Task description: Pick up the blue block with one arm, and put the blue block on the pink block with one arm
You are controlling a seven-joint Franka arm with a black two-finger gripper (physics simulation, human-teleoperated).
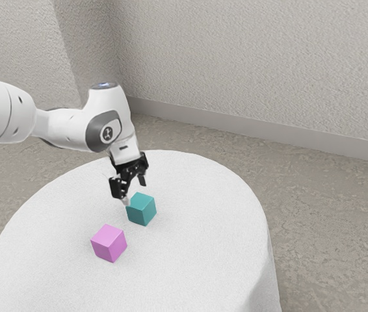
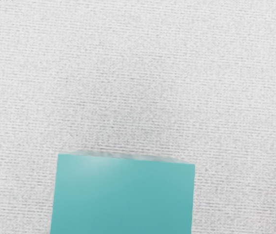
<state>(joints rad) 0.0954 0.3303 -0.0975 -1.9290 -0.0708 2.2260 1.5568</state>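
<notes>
Exterior view. Round white bench [image 1: 203,214] on a grey floor, pale textured walls behind. In from the exterior view's left: a white arm, bent down over the bench and ending in the black hand [image 1: 127,194]. Hand open, fingers spread, nothing gripped between them. Hangs just above the blue block [image 1: 141,208], a little toward the exterior view's left of it. Cannot tell whether a fingertip brushes the block's upper edge. Blue block, teal in shade, flat on the bench near its middle, one corner turned toward the camera. Pink block [image 1: 108,243] also flat on the bench, near the blue one but apart from it, closer to the camera and further toward the exterior view's left.

Wrist view. Blue block [image 2: 123,195] close beneath the hand, its teal face broad and even, resting on the white, finely textured bench [image 2: 138,73].
</notes>
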